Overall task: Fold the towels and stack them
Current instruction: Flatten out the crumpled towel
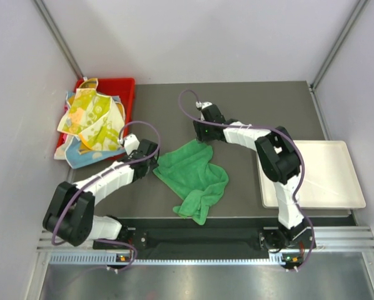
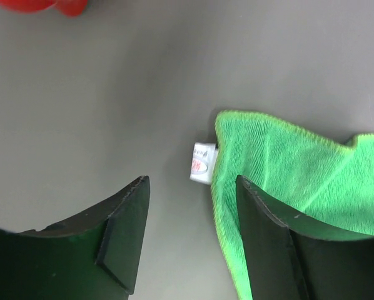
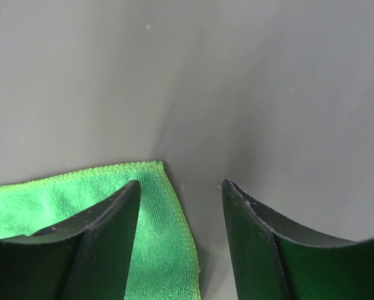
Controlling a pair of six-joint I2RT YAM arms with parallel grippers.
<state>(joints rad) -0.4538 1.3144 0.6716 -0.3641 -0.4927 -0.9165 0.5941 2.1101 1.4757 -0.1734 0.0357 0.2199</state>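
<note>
A plain green towel lies rumpled and partly folded over itself mid-table. My left gripper is at its left corner and stands open. In the left wrist view the towel's hemmed corner with a small white label lies under the right finger, and bare table shows between the jaws. My right gripper hangs over the far corner, also open. That corner lies flat by the left finger, ungripped. More towels, yellow pastel-patterned and light blue, are heaped in the bin.
The red plastic bin stands at the back left, and its edge shows in the left wrist view. A flat white tray lies at the right, under the right arm's elbow. Grey walls enclose the table.
</note>
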